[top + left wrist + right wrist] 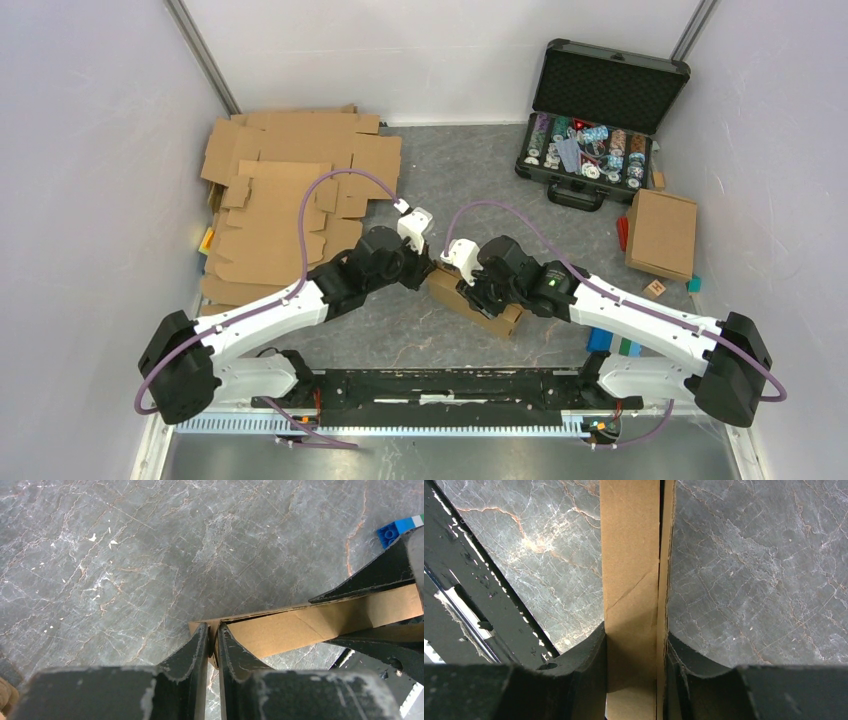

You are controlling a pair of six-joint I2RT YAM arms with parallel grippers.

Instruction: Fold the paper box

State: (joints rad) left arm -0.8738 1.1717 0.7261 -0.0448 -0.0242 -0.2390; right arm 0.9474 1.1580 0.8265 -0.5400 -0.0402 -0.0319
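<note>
Item: paper box (497,318), partly folded, on the desk (470,170), down-left of the open chip case (598,120). I log left jaws pinching its corner flap, right jaws clamped across a doubled wall.

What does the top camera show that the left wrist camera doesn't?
Only the top view: most of the stack of flat cardboard blanks at the back left, the open chip case at the back right, and a closed brown box beside it. Only the left wrist view: a close look at the left fingers pinching a thin corner of the paper box. Both: the paper box, the grey marbled table, and the right fingers gripping the box's other end.
</note>
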